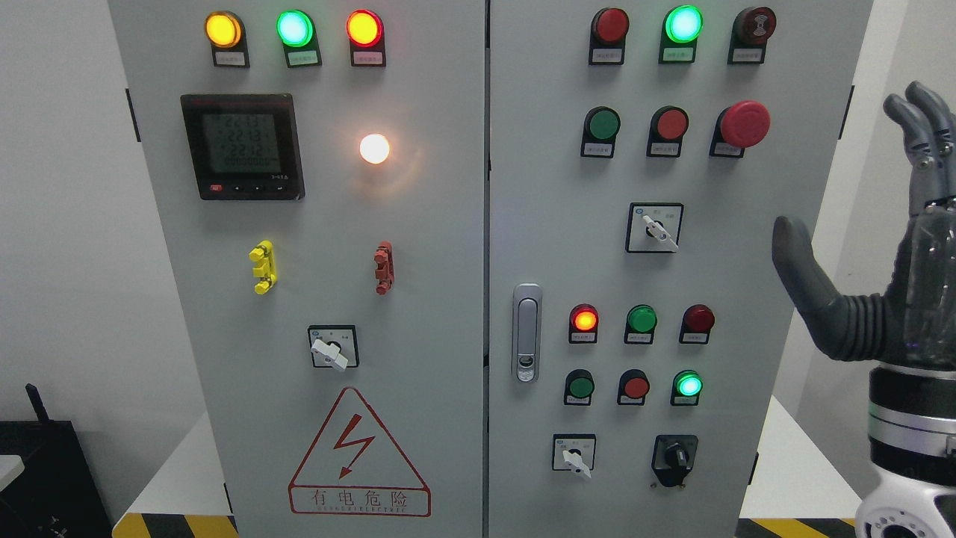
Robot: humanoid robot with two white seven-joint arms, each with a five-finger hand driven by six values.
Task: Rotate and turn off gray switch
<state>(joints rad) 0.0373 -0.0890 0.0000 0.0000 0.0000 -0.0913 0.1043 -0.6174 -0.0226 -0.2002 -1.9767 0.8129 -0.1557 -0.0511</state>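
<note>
A: Item one, the right hand (881, 246). How is it entered?

B: Raised at the picture's right edge, just off the right side of the cabinet (747, 187). The fingers (922, 119) are extended upward and the thumb (803, 273) is spread toward the cabinet; nothing is held. No contact with any control is seen. The left hand is not in view.

A: Item two, the task's thing?

B: Which control is meant cannot be fixed with certainty. Three light-handled rotary switches are listed. One gray switch (655, 228) is set on the cabinet's right door, above the door's middle and nearest the hand. A second (573, 453) is at that door's lower part, beside a black rotary knob (674, 456). A third (333, 347) is on the left door, above the warning triangle (359, 456).

A: Hazards to be recorded?

B: The wrong switch may be turned, since the three look alike. The red mushroom button (743, 124), up and to the right of the nearest switch, may be struck by the extended fingers on approach. Neighbouring push buttons (670, 124) may be pressed. If the small handle is pinched off-centre, the grip may slip and the switch be left half turned.
</note>
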